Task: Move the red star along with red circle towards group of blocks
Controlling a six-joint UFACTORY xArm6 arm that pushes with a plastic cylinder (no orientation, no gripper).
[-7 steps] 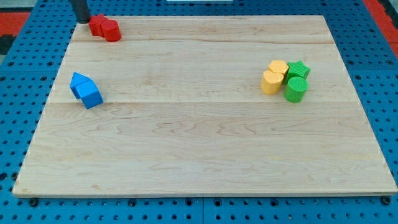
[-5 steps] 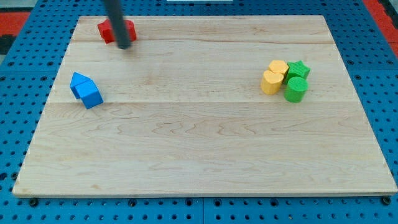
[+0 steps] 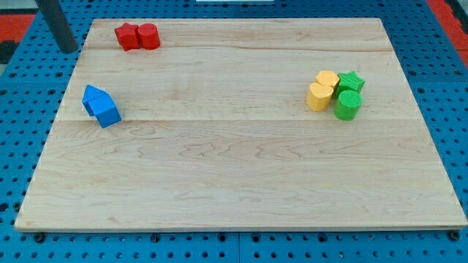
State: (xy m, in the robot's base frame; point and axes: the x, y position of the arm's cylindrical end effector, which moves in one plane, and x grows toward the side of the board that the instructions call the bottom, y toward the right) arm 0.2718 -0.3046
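- Standing in the upper left of the frame, my tip [image 3: 68,50] sits just off the left edge of the board [image 3: 234,175], over the blue holey table [image 3: 22,109].
- My arm has no claw, only a dark rod, so nothing opens, closes or grips.
- My tip touches no block.
- The red star [image 3: 128,36] lies near the top left corner of the board, to the right of my tip and a little higher in the frame.
- The red circle [image 3: 149,36] sits right beside the star, on its right side, and the two look like they touch.
- Two blue blocks [image 3: 101,106] lie close together at the left side of the board, below the red pair. One looks like a cube; I cannot tell the shape of the other.
- The group of blocks is far away at the right side of the board, well apart from the red ones.
- In that group, two yellow blocks [image 3: 322,90] sit on the left, one higher and one lower, pressed together. Their shapes are hard to make out.
- A green star [image 3: 352,80] sits at the group's upper right, next to the upper yellow block.
- A green circle [image 3: 347,105] sits at the group's lower right, just under the green star.
- The middle and bottom of the board show only bare wood.
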